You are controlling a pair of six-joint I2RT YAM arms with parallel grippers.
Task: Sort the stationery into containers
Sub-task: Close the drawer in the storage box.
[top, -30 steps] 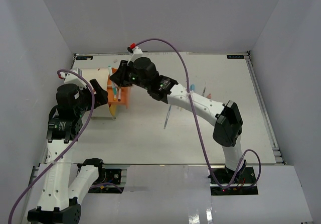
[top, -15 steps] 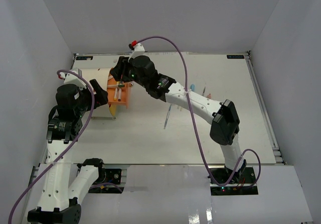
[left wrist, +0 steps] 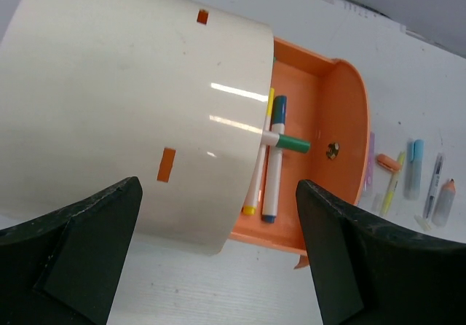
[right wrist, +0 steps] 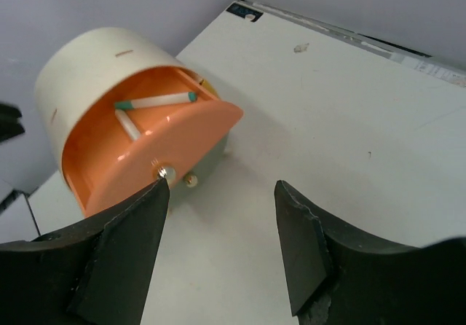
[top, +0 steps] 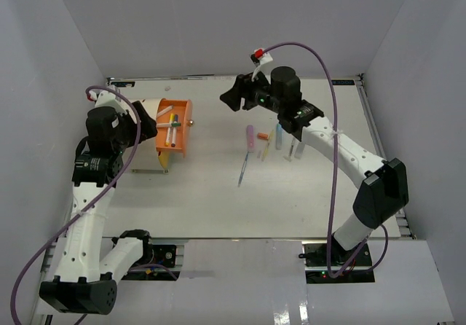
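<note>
**A:** Where do the left jaws stand?

**B:** The left jaws are spread wide and hold nothing. In the left wrist view they hang on either side of the cream drum (left wrist: 124, 114), which sits at the far left of the desk (top: 218, 208). The left arm (top: 87, 194) reaches over it. I can't tell whether a finger touches the drum.

**A:** And the right jaws?

**B:** The right jaws are also spread and empty. The right arm (top: 342, 146) holds them above bare desk, apart from the drum and facing it.

**A:** Which container is open?

**B:** One orange drawer (left wrist: 349, 121) is slid out of the drum, its brass knob (right wrist: 164, 170) on the rounded front. A second knob (right wrist: 191, 181) shows just below it.

**A:** What's inside?

**B:** A white marker with a dark blue cap (left wrist: 275, 172) lies beside a thin yellow-tipped pen (left wrist: 258, 165). A green-capped marker (left wrist: 290, 143) lies across both.

**A:** And the other stationery?

**B:** It's loose on the desk, well right of the drawer. There's a pink marker (top: 250, 137), a yellow one (top: 266, 150) and a light blue one (top: 279, 133) close together. A thin pen (top: 243, 169) lies just nearer the arm bases, and an orange marker (left wrist: 388, 162) shows in the same cluster from the left wrist.
</note>
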